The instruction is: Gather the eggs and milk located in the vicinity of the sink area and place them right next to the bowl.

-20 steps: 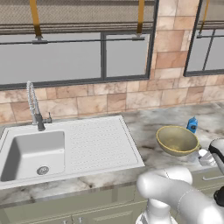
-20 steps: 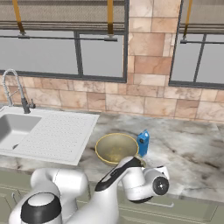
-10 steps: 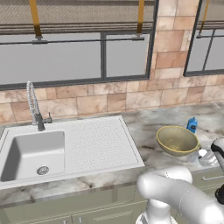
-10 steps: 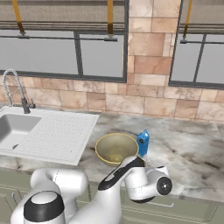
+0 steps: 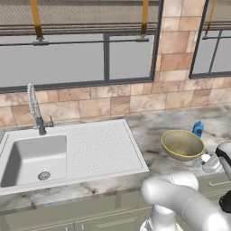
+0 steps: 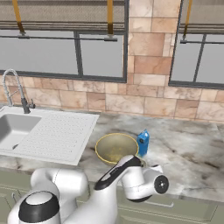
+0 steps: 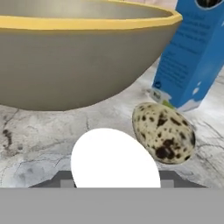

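From the left base view the bowl (image 5: 182,144) and milk (image 5: 197,128) sit unmoved on the worktop (image 5: 149,131), likewise in the right, while the hand view shows the claw clamped on a white egg (image 7: 114,158) beside a speckled egg (image 7: 165,132), the carton's print unreadable.

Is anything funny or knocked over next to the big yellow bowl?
Nothing is spilled or broken. The blue milk carton stands upright beside the wide yellow-olive bowl. One oddity: a brown-speckled egg lies on the marble counter at the carton's foot, beside the plain white egg nearest the camera. They don't match.
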You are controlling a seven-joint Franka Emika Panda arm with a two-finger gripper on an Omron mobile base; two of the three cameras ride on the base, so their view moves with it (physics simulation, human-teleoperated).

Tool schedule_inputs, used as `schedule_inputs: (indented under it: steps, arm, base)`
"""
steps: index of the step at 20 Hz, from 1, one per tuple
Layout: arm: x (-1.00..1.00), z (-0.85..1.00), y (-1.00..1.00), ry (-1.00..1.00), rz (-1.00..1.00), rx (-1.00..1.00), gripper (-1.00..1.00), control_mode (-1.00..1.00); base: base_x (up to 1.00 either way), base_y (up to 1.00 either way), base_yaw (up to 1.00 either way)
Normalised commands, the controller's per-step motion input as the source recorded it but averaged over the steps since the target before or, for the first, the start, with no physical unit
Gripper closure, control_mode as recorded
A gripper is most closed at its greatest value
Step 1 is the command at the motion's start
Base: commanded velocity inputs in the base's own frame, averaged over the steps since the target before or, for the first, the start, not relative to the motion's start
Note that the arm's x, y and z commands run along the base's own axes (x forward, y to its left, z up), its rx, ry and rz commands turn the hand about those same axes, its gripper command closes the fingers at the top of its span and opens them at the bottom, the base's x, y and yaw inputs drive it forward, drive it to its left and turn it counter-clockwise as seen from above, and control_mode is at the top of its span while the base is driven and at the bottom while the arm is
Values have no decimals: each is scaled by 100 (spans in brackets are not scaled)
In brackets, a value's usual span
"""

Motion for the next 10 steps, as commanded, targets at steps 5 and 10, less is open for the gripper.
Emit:
schedule_inputs:
  steps: [5,10]
  arm:
    - [1,-3,42,1,5,1,100,-100]
    - [26,0,9,4,0,5,100,-100]
  base:
    - [0,0,0]
    - [0,0,0]
